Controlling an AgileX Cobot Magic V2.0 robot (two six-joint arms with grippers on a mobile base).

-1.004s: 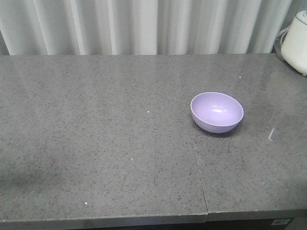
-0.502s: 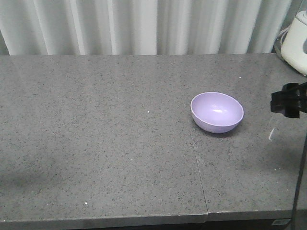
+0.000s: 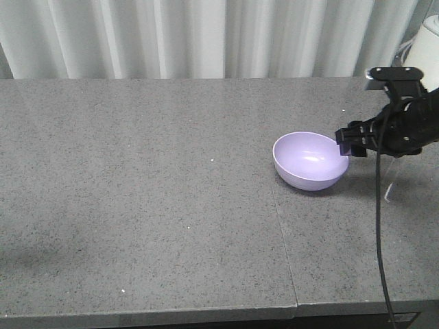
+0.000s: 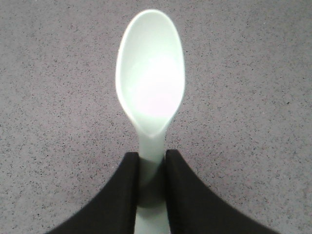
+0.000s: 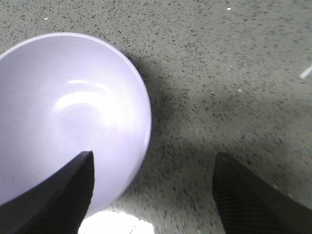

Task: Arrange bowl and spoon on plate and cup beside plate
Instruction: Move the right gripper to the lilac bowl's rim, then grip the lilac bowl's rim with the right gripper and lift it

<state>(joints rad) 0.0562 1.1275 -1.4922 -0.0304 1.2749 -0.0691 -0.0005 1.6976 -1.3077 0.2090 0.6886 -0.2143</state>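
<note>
Right pincer [image 5: 153, 163] gapes astride the rim of the bowl [image 3: 310, 159] on the counter [image 3: 137, 205], apparently lined up to grip its wall; left pincer [image 4: 152, 165] clenches the spoon [image 4: 151, 83] by its handle, scoop forward.

Your bowl [image 3: 310, 160]: lilac plastic, smooth, glossy inside, bright highlights on wall. Your spoon [image 4: 150, 78]: pale mint plastic, smooth, soft satin sheen in scoop. Your left gripper [image 4: 151, 168]: black, matt, plastic look. Your right gripper [image 5: 153, 195]: black, matt; pads [image 5: 246, 195] finely textured. Note worktop [image 3: 137, 205]: grey speckled stone look, polished, faint sheen toward back. Behind it, curtain [image 3: 206, 38]: white pleated cloth, matt. Far corner, appliance [image 3: 425, 55]: white glossy plastic. Hanging cable [image 3: 376, 226]: black, smooth.
</note>
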